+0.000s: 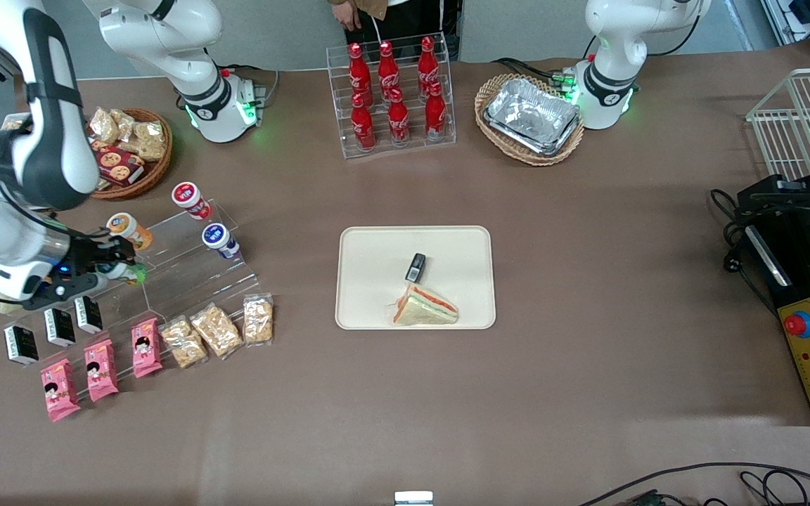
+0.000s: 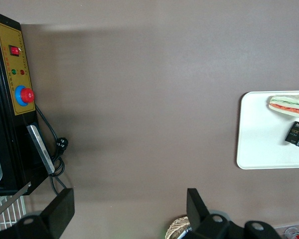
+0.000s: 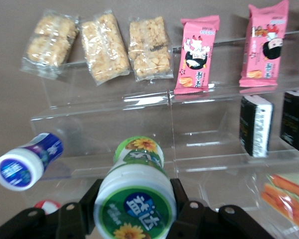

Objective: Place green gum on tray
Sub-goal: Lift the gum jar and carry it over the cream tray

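Note:
The green gum (image 3: 134, 206), green body with a white lid and green label, sits between my gripper's (image 3: 135, 195) black fingers (image 3: 91, 196), which press on both sides of its lid. In the front view the gripper (image 1: 122, 266) is over the clear stepped display shelf (image 1: 194, 270) at the working arm's end of the table, with the gum (image 1: 135, 273) showing green at its tip. The cream tray (image 1: 349, 242) lies in the middle of the table, well away from the gripper. It also shows in the left wrist view (image 2: 254, 144).
On the tray lie a wrapped sandwich (image 1: 425, 308) and a small black box (image 1: 416, 266). The shelf holds orange (image 1: 127, 228), red (image 1: 190, 199) and blue (image 1: 220, 239) canisters, black boxes (image 1: 60, 327), pink packets (image 1: 101, 369) and cracker packs (image 1: 216, 330). A bottle rack (image 1: 394, 95) stands farther back.

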Motion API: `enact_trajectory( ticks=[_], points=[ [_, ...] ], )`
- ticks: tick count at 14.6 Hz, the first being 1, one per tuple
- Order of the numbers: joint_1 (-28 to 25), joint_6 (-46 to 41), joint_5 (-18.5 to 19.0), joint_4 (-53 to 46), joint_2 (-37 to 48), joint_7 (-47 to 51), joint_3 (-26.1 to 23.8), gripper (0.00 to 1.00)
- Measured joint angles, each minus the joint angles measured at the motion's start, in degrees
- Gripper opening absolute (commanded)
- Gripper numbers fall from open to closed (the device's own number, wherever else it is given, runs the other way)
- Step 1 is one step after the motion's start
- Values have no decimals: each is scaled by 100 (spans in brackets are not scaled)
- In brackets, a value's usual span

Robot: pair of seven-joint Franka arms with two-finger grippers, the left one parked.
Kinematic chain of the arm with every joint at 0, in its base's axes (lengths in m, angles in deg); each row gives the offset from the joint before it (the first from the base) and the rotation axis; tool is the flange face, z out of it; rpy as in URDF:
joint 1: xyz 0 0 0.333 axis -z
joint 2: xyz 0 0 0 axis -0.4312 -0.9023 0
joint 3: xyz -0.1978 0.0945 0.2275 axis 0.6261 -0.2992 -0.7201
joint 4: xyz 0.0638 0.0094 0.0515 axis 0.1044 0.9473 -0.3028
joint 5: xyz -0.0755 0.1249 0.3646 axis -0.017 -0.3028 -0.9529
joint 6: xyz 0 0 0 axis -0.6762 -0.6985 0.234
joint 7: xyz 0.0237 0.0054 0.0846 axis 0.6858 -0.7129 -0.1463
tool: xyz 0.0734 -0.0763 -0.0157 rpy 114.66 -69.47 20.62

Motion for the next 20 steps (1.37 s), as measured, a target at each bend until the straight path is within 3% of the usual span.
enact_trajectory(
  ticks=[7, 11, 16, 20],
  points=[
    [-7, -1694, -20, -1567, 120, 435, -375, 44],
    [-23, -2625, -58, -2195, 175, 1926, -1170, 44],
    [-59, -2864, -510, -2262, 336, 4320, -2365, 44],
    [-95, -2664, -598, -2221, 187, 5755, -3196, 44]
  ],
)
